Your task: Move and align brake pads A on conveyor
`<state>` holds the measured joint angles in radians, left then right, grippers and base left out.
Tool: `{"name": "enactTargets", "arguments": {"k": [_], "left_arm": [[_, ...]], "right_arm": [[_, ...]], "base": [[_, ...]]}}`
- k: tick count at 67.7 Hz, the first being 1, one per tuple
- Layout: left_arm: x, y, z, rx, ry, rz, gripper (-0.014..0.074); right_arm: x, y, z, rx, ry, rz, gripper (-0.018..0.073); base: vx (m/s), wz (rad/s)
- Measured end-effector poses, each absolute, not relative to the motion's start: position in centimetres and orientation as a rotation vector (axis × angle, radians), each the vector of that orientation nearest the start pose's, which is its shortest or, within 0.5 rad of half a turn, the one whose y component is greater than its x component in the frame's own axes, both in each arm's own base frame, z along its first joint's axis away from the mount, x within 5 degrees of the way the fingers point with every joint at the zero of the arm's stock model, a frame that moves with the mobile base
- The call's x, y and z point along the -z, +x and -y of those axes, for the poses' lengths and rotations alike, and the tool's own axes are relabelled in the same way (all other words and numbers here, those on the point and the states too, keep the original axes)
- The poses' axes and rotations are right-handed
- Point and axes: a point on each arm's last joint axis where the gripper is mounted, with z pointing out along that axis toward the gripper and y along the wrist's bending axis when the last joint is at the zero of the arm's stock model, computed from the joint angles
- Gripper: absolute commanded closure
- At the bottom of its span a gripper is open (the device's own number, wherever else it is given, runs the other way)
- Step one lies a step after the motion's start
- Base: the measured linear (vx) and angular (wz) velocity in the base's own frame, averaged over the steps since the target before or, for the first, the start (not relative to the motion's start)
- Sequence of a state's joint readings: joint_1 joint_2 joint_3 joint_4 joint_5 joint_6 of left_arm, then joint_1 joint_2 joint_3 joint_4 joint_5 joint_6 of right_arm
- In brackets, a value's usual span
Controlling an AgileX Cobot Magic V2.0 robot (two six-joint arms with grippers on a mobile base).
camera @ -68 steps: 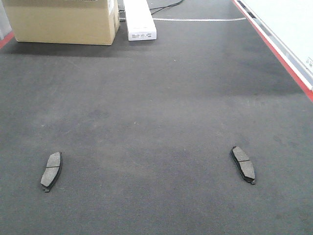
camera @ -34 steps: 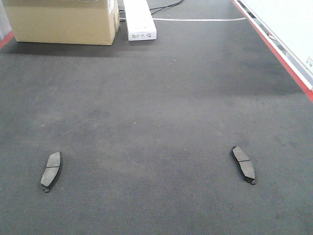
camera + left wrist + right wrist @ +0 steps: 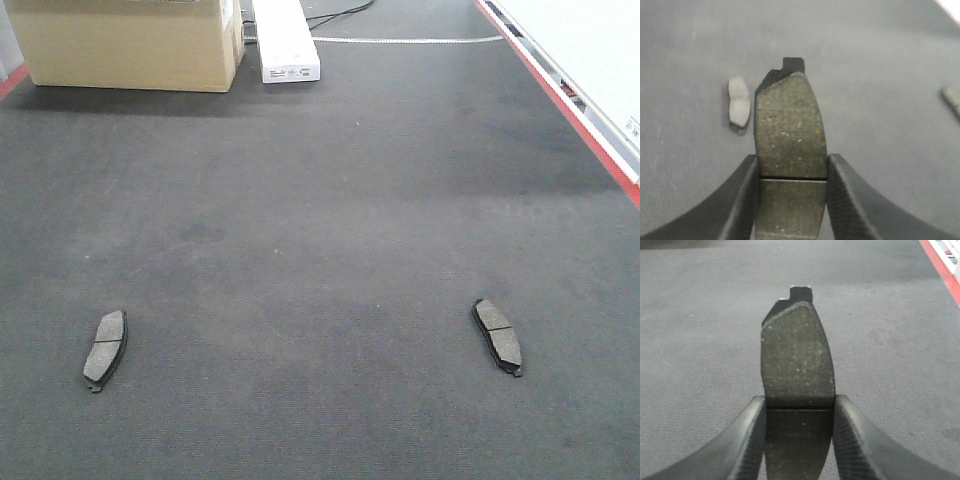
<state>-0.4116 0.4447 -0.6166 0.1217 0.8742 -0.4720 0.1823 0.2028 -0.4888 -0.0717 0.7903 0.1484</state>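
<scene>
Four brake pads show in all. Two lie flat on the conveyor (image 3: pixel 320 230), well apart: one near the left (image 3: pixel 105 349), one near the right (image 3: pixel 498 336), each with its pale grey face up, split by a thin groove, over a black backing edge. The other two are held. The left gripper (image 3: pixel 792 200) is clenched on a pad (image 3: pixel 790 135) standing between its two black fingers (image 3: pixel 742 200), speckled friction face to the camera, a black tab at its far end. The right gripper (image 3: pixel 799 440) grasps a like pad (image 3: pixel 797 365) the same way.

In the left wrist view a loose pad (image 3: pixel 739 101) lies on the belt just beyond the held one, and the end of another (image 3: pixel 951 100) shows at the right edge.

At the far end of the belt stand one cardboard box (image 3: pixel 130 45) and one white box (image 3: pixel 285 42) beside it. A red stripe (image 3: pixel 560 100) runs along the right edge.
</scene>
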Motion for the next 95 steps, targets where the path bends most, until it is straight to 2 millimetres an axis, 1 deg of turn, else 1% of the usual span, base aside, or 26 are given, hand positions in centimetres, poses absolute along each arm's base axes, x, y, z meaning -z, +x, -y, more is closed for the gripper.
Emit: {"name": "enactTargets", "arguments": {"k": [9,17,29,41,48,62,76,85,95], "left_arm": [[-31.4,11.1,4.0,0.310,-0.026,-2.318,0.0592],[-30.6,15.0,5.7,0.289,-0.014,-2.385,0.0593],[-28.1,20.0,8.2,0.282,-0.011,-2.478,0.0593],[-25.1,24.0,10.1,0.270,-0.030,-2.585,0.0589],[-24.1,26.1,11.2,0.281,-0.049,-2.614,0.0586],[-21.9,29.4,12.9,0.297,-0.084,-2.670,0.0574],[-19.3,31.1,14.2,0.308,-0.120,-2.730,0.0547],[-17.7,31.9,15.1,0.311,-0.120,-2.755,0.0496],[-16.3,32.6,15.5,0.303,-0.131,-2.785,0.0395]], "right_arm": [[-29.3,4.0,-0.3,-0.131,-0.051,-1.988,0.0564],[-29.3,4.0,-0.3,-0.131,-0.051,-1.988,0.0564],[-29.3,4.0,-0.3,-0.131,-0.051,-1.988,0.0564],[-29.3,4.0,-0.3,-0.131,-0.051,-1.988,0.0564],[-29.3,4.0,-0.3,-0.131,-0.051,-1.988,0.0564],[-29.3,4.0,-0.3,-0.131,-0.051,-1.988,0.0564],[-29.3,4.0,-0.3,-0.131,-0.051,-1.988,0.0564],[-29.3,4.0,-0.3,-0.131,-0.051,-1.988,0.0564],[-29.3,4.0,-0.3,-0.131,-0.051,-1.988,0.0564]], "base": [[0.00,0.00],[0.00,0.00],[0.00,0.00],[0.00,0.00],[0.00,0.00],[0.00,0.00],[0.00,0.00],[0.00,0.00],[0.00,0.00]]}}
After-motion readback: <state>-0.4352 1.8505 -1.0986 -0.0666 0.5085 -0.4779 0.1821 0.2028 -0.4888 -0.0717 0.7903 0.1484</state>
